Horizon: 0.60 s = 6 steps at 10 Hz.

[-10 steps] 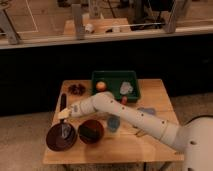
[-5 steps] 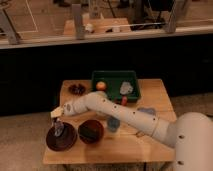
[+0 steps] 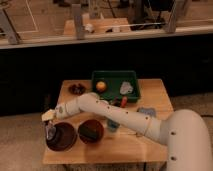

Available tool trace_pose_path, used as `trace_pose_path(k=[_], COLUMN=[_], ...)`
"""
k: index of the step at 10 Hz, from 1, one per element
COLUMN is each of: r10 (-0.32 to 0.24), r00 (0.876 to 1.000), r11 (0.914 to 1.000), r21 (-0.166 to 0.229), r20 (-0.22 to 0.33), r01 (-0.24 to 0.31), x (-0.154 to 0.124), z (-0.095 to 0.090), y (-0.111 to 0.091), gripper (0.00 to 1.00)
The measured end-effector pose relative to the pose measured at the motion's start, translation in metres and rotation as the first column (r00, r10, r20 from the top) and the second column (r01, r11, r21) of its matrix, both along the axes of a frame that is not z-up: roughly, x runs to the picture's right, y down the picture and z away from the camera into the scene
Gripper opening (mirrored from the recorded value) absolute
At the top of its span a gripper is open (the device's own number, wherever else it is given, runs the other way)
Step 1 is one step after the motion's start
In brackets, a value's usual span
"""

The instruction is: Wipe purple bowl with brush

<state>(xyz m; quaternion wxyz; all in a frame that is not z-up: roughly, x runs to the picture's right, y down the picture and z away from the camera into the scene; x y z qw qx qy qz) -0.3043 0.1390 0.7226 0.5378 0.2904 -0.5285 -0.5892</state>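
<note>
One raised camera looks down at the table (image 3: pixel 131 148), gripper (image 3: pixel 50 131) at lower left.

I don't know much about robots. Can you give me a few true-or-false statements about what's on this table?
1. The gripper is at the purple bowl's outer edge. True.
2. The green tray holds nothing. False: an orange round thing and a pale object lie in it.
3. The reddish-brown bowl stands right beside the purple bowl, near the table's front edge. True.
4. The small dark dish sits inside the green tray. False: it stands on the table next to the tray.
5. The brush lies in the reddish-brown bowl. False: it is at the gripper, over the purple bowl.
</note>
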Motion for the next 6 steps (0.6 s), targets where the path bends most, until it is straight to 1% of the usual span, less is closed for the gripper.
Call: trace_pose_path(k=[2,3,4,6], r10=[-0.016,-0.025,-0.031,-0.03], r00=[1.0,1.0,0.999,0.999], r11=[0.9998,0.9995,0.9993,0.9993], r21=[-0.012,-0.018,-0.021,-0.025], r20=[0.005,-0.001,-0.012,-0.04], r01=[0.016,0.025,0.03,0.029], x=[0.001,0.006,0.014,0.035], z=[-0.009,-0.014,-0.017,-0.018], y=[0.01,0.016,0.018,0.019], gripper=[0.0,0.0,0.0,0.0])
